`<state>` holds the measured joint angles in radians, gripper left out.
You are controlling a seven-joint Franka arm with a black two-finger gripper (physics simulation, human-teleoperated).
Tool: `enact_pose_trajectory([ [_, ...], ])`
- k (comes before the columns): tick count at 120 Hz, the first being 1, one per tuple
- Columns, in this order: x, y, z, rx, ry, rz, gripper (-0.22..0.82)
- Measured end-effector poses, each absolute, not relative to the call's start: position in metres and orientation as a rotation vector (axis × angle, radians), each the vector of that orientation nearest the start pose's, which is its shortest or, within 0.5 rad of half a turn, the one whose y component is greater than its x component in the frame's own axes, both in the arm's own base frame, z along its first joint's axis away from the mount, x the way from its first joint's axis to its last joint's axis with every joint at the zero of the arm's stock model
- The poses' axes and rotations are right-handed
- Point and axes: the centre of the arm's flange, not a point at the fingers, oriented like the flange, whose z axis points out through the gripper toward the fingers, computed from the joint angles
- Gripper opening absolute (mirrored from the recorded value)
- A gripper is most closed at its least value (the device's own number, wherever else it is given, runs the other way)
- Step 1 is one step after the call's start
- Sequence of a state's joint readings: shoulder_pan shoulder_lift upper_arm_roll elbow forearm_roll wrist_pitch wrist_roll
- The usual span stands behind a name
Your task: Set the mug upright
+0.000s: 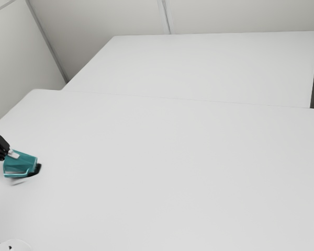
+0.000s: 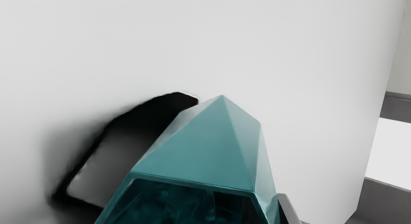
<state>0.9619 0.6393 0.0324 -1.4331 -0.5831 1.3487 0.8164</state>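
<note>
A broad, plain white table [image 1: 167,167] fills much of the exterior view, its rounded far-left corner giving way to an edge that slants down to that view's left border. Along the far edge, past a thin seam, lies a second white surface [image 1: 204,68], square-cornered. Pale grey walls [image 1: 107,18] rise behind, with a narrow upright strip [image 1: 166,16]. In the wrist view, grey bands [image 2: 396,105] flank a bright white panel [image 2: 390,150] beyond the table's edge. The teal, faceted mug [image 1: 20,163] is tilted near the exterior view's left border, below the rounded corner, a dark shadow [image 2: 144,121] beside it. The claw [image 1: 9,150] is at the mug; I cannot tell whether it is open, closed or gripping it.
</note>
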Motion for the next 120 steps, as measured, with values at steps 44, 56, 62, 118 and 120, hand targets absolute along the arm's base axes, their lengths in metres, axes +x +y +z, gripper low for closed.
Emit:
enact_pose_trajectory([
  [44,0.421,0.462,0.352,2.265,0.244,0.018,-0.15],
  [56,0.432,0.433,0.376,2.306,0.205,-0.003,-0.16],
  [62,0.440,0.416,0.389,2.335,0.180,-0.015,-0.16],
  [118,0.505,0.243,0.428,2.612,-0.043,-0.212,-0.18],
  [120,0.506,0.238,0.428,2.621,-0.047,-0.218,-0.18],
])
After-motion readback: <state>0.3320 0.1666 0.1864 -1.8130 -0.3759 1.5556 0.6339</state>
